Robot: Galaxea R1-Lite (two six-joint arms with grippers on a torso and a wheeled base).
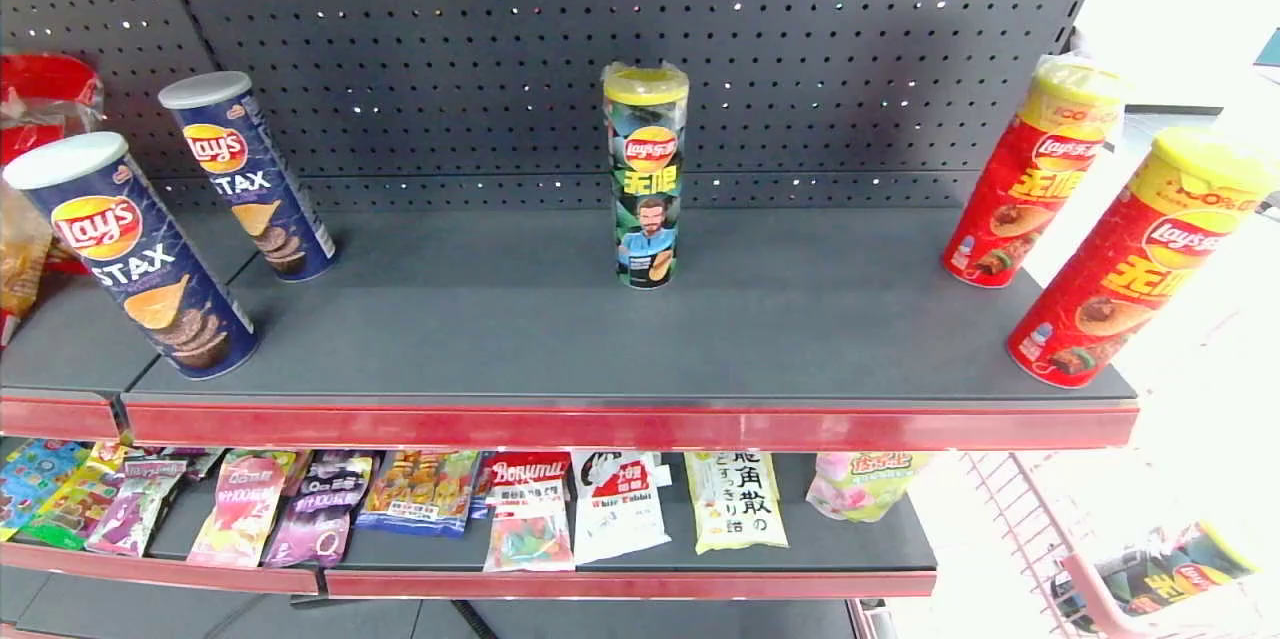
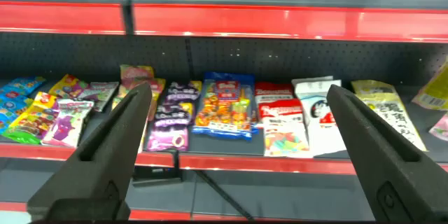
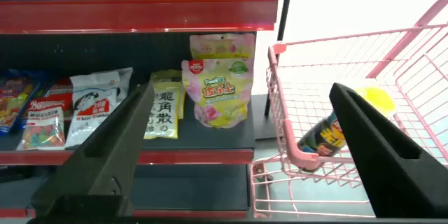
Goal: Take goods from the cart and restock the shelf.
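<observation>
**Head view.** The pink cart [image 1: 1090,594] stands just beside the end of the shelf [image 1: 800,319]. A dark green crisp can [image 1: 1160,574] lies inside the cart. On the shelf, well apart from the cart, a matching upright can [image 1: 645,174] stands alone with bare board on both sides.

**Left wrist view.** The left end effector [image 2: 238,147] is spread wide and holds nothing. It faces the snack bags [image 2: 222,105] on the lower board, on the side away from the cart.

**Right wrist view.** The right end effector [image 3: 245,147] is also wide and empty, and it is the one nearer the cart [image 3: 274,98]. The crisp can [image 3: 325,136] rests tilted in the cart corner nearest the shelf. Its long axis slants, with the yellow lid pointing up and away from the shelf and the base low against the cart wall.

**Step.** Judged as the fetch, with the grasp not yet made. The next move calls for the right end effector to enter the cart and close across the can's body, square to its long axis.
</observation>
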